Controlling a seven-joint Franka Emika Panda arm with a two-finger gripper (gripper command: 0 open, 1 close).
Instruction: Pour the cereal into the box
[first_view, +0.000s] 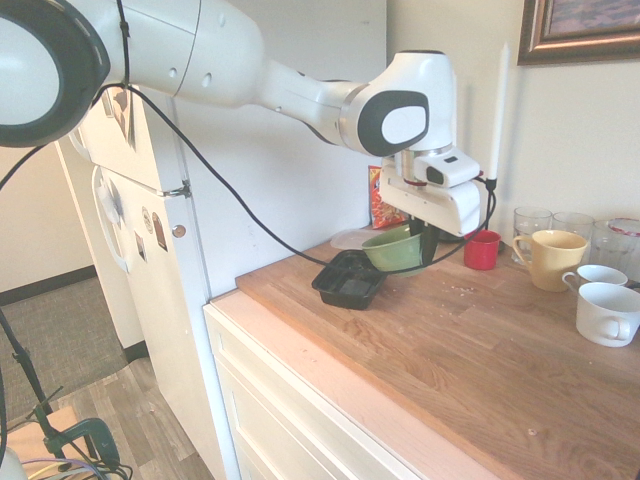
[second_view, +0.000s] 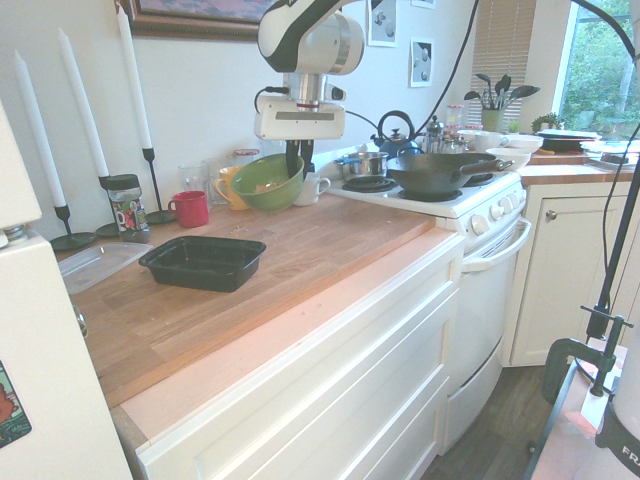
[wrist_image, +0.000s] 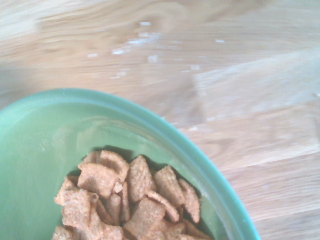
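The cereal is a loose heap of tan, crunchy-looking squares lying in the bottom of the green bowl. I'd judge both as light. The pieces look brittle and free to slide, so any quick tilt would likely send them over the lip in a rush. The bowl looks like stiff, smooth plastic, probably a bit slippery, and its rim is the only sensible place to pinch it. That is where the end effector has it, fingers clamped together on the rim at the side away from the box.

The bowl hangs clear of the wooden surface, lifted and roughly level, perhaps tipped a little. The black box sits empty on the surface, off to one side and lower, apart from the bowl, so the pour is not yet begun.

The white arm reaches out long over the surface, wrist bent so the end effector points straight down.
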